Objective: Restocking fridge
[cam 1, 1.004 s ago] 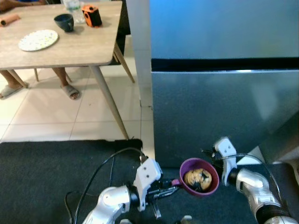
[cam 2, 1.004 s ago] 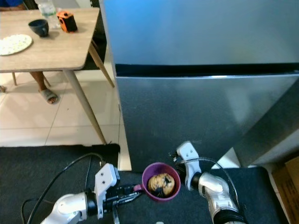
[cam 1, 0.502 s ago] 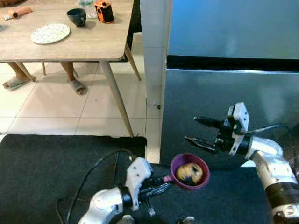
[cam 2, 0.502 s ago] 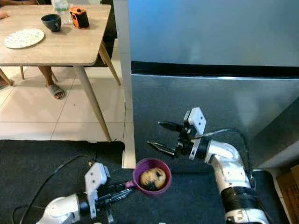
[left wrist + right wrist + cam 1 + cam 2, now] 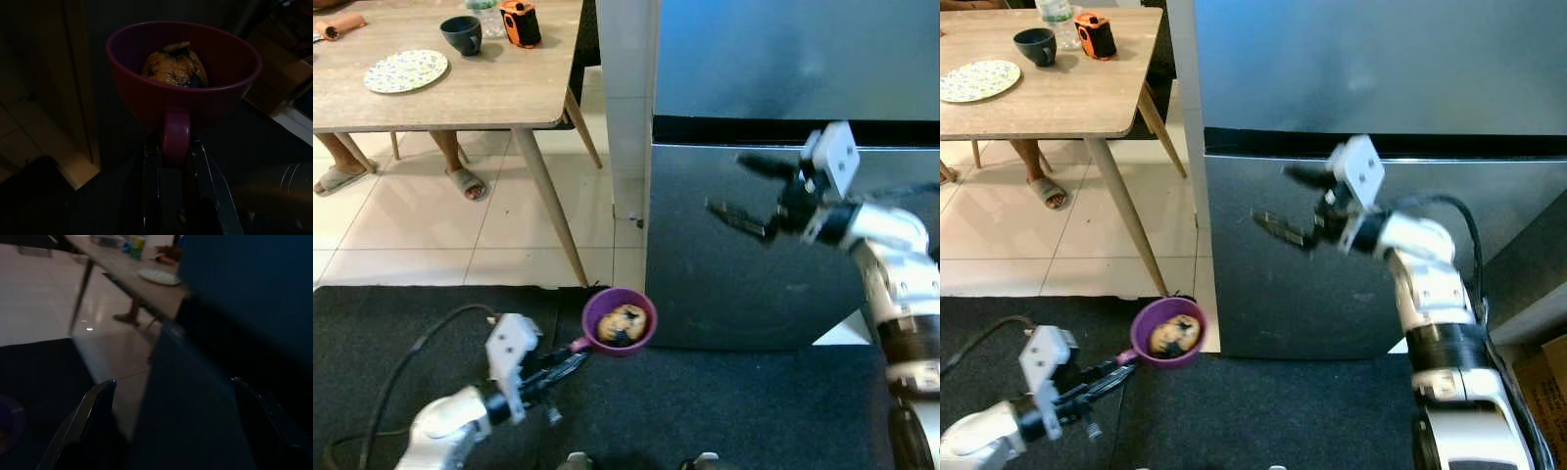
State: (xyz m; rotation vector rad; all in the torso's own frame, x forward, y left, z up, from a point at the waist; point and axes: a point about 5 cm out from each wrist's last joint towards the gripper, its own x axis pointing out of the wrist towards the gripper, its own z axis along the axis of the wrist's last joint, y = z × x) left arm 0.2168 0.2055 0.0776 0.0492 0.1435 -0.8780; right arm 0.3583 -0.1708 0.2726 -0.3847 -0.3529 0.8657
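Low down, purple cup (image 5: 619, 320) holding browned food, handle pinched in left gripper (image 5: 570, 360), right gripper (image 5: 746, 191) jaws spread before fridge (image 5: 783, 255).

One fridge (image 5: 783, 147), one wooden table (image 5: 460, 88) with one plate (image 5: 406, 70), one dark cup (image 5: 462, 34) and one orange box (image 5: 520, 22) on it. One purple cup (image 5: 619, 320), two grippers: left (image 5: 570, 363), right (image 5: 744, 191).

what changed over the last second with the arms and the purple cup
The right gripper rose from low beside the purple cup to just below the dark gap between the fridge doors, its fingers spread open. The left gripper drew the cup to the left, away from the fridge front. The hold on the cup's handle stayed the same, the food stayed inside, and the fridge stayed closed. The camera also shifted.
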